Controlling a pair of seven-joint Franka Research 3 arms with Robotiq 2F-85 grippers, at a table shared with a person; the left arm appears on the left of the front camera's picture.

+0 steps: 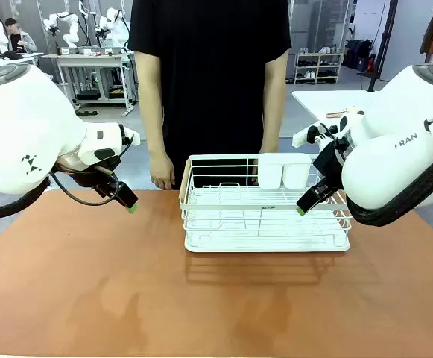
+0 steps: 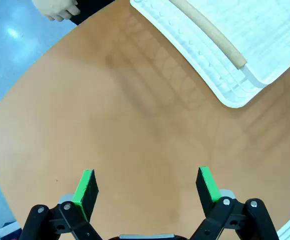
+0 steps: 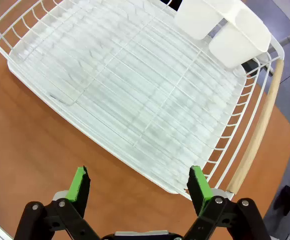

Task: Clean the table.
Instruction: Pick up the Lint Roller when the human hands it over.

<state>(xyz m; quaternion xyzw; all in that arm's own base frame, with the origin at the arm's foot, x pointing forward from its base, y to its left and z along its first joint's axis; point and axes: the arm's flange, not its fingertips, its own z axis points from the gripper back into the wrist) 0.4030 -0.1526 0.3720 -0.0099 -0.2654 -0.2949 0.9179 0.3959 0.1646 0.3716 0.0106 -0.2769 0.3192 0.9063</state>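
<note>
The table [image 1: 89, 276] has a matte reddish-brown top that fills the lower part of the front view. My left gripper [image 1: 130, 205] hangs a little above its far left part, open, with nothing between its fingers [image 2: 87, 186]. Bare tabletop [image 2: 135, 125] lies below it in the left wrist view. My right gripper [image 1: 302, 207] hovers at the right end of the white wire rack [image 1: 264, 216], also open and empty. Its green pads [image 3: 198, 182] frame the rack's near corner [image 3: 135, 100].
Two white cups [image 1: 283, 170] hang at the rack's far right corner [image 3: 224, 27]. A person in black stands at the far side with a hand [image 1: 160, 173] hanging by the table edge. Faint smear marks [image 1: 127, 313] show on the near tabletop.
</note>
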